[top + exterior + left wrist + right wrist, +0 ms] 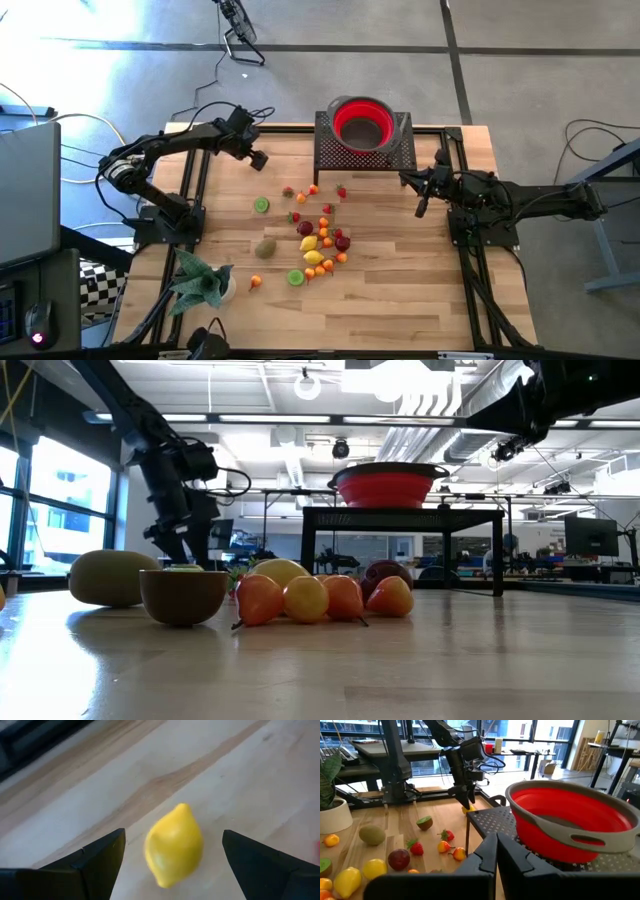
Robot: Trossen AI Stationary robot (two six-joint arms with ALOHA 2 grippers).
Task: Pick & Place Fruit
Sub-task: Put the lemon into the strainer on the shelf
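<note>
High view: left end effector hangs over the far-left part of the tabletop, a yellow lemon hidden beneath its tips. The other fruit lie clustered toward the tabletop's middle, well apart from it on the side facing the right arm. Right end effector sits beside the black mesh stand carrying the red bowl. A green leafy plant stands at the near-left corner.

Low view: fruit fill the foreground, a brown kiwi, a halved piece and several orange-red pieces; the bowl sits raised on the stand behind them.

Left wrist view: the two dark fingers stand wide apart with the lemon lying between them on the wood, touching neither; nothing is gripped.

Right wrist view: the right end effector's fingers are pressed together and hold nothing; the bowl is just beside them, the left end effector farther off above the lemon.
</note>
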